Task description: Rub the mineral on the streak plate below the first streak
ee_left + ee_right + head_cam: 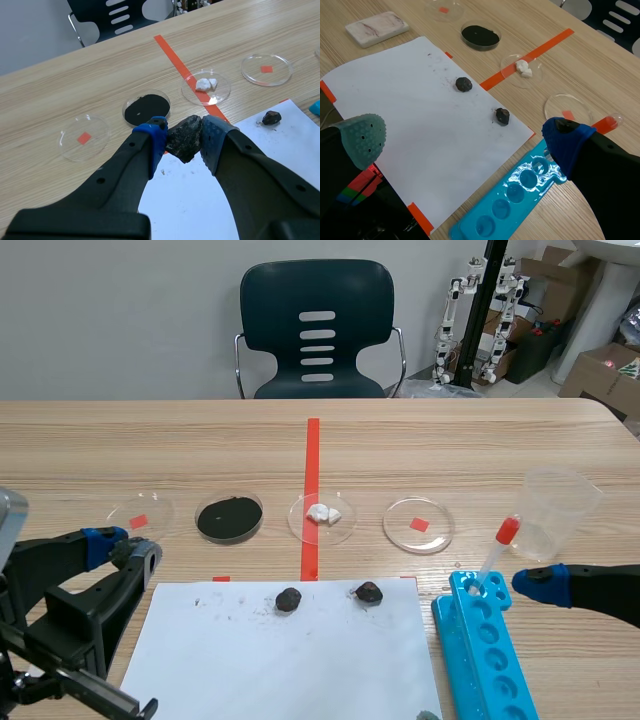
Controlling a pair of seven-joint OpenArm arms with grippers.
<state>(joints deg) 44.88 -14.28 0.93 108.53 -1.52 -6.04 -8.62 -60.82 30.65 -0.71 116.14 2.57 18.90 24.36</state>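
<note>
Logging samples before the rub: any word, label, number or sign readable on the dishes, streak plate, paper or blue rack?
None can be read. The streak plate carries only streaks; the dishes, paper and blue rack show no print. Any print on the cardboard boxes behind is too blurred.

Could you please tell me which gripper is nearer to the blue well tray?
Right. The right gripper is beside the far end of the blue well tray; the left gripper, holding a dark mineral, is across the white paper.
</note>
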